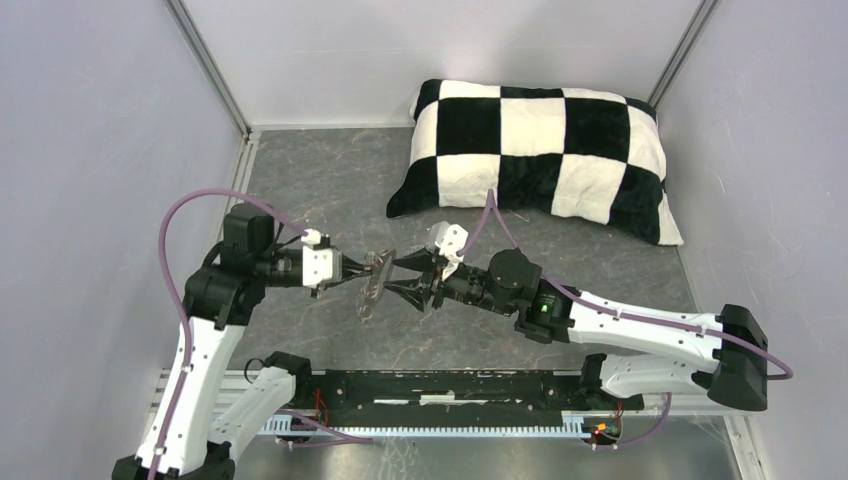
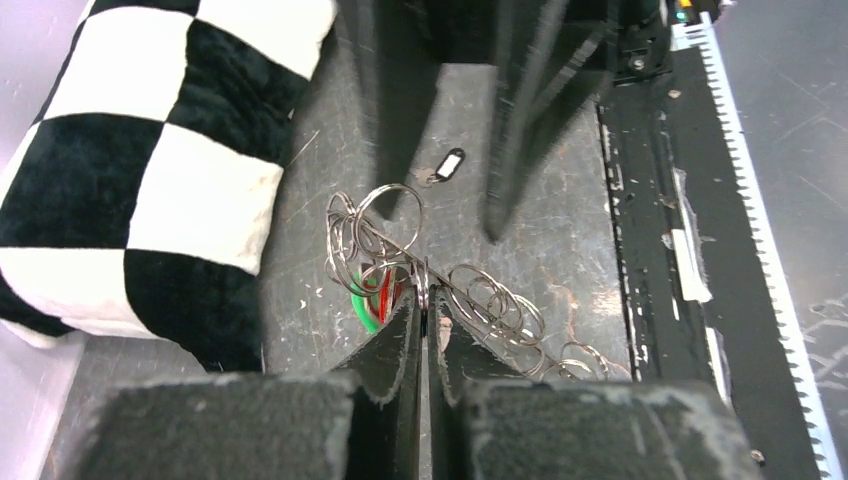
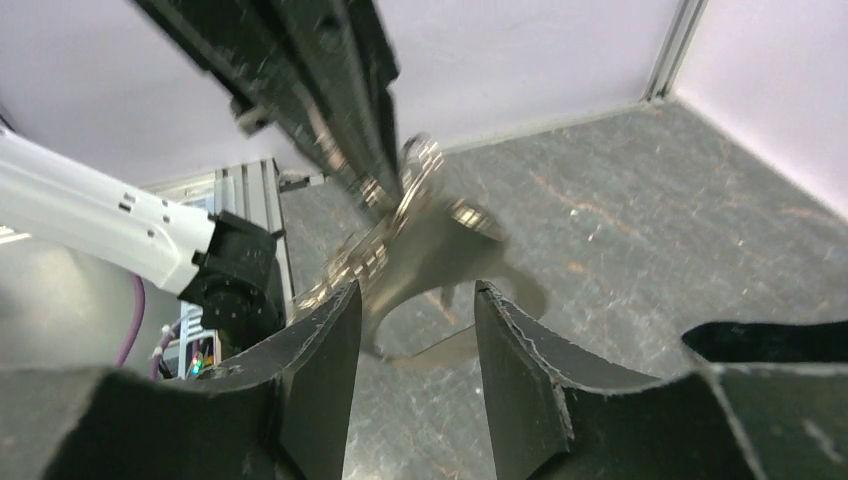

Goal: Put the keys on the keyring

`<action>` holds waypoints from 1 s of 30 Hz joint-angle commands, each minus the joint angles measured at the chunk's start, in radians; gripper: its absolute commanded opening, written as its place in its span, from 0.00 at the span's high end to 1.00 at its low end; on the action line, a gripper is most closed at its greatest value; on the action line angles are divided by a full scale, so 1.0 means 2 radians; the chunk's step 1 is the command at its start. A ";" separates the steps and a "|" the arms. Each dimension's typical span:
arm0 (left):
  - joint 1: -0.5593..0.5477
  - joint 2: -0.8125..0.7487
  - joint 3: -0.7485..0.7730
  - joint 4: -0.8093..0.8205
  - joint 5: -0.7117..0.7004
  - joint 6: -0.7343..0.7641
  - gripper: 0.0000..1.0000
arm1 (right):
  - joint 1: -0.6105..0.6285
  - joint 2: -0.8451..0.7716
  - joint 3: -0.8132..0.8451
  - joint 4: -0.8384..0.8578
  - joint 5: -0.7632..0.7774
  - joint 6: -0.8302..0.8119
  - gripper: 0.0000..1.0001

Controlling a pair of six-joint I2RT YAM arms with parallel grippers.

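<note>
Left gripper (image 2: 425, 308) is clenched on the keyring (image 1: 374, 281), which I hold up off the table (image 1: 320, 180) between my two arms. Right gripper (image 3: 412, 300) is part open with the keyring just ahead of its fingers; I cannot tell if they touch.

Risks:
- If the right closes off-line, it may twist the keyring out of the left's thin pinch.
- The loose wire rings (image 2: 495, 300) could snag a finger.

Only the left wrist view shows the keys. The red and green keys (image 2: 377, 296) sit among the rings; threaded or lying beneath, I cannot tell. The black-tagged key (image 2: 450, 163) lies on the table, well apart. The right wrist view shows the keyring's flat face.
</note>
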 commanded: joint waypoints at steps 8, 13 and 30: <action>-0.010 -0.048 -0.014 -0.064 0.049 0.065 0.98 | -0.002 -0.001 0.060 0.021 -0.066 0.008 0.58; -0.011 -0.049 -0.015 -0.064 0.065 0.074 0.98 | -0.001 -0.001 0.051 0.024 -0.053 0.011 0.60; -0.013 -0.062 -0.063 -0.066 0.135 0.170 0.98 | -0.002 -0.029 0.091 -0.118 0.075 -0.043 0.73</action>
